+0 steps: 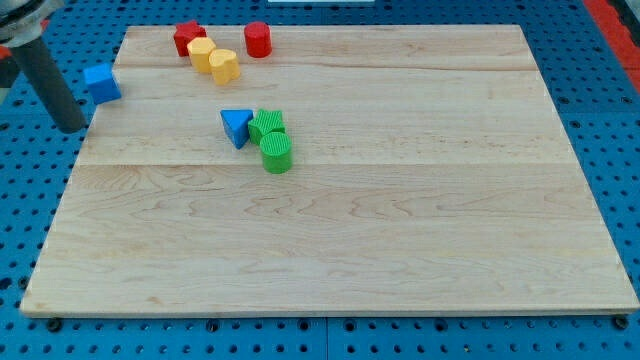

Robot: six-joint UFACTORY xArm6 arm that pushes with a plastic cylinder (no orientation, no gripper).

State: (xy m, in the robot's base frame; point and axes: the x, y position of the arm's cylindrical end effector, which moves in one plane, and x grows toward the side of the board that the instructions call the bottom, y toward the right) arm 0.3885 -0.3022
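My tip (72, 128), the lower end of the dark rod that serves as the tool, sits at the far left edge of the wooden worktop (400, 230), just off its border over the blue pegboard (30, 200); being a plain rod it has nothing to open or close and holds nothing. Nearest to it, at about one o'clock and just beside the rod, lies the blue cube (102, 82), close but whether they touch I cannot tell. Well apart at three o'clock from the tip is a cluster near the board's middle: the blue triangle (236, 126), touching at its right the green block (267, 125), whose shape is unclear, with the green cylinder (277, 153) pressed against that block at five o'clock. Farther off, at about one to two o'clock from the tip along the view's top, sits a second group: the red block (188, 37), with two yellow blocks (203, 52) (224, 65) touching each other at its five o'clock, and the red cylinder (258, 39) just apart at their right
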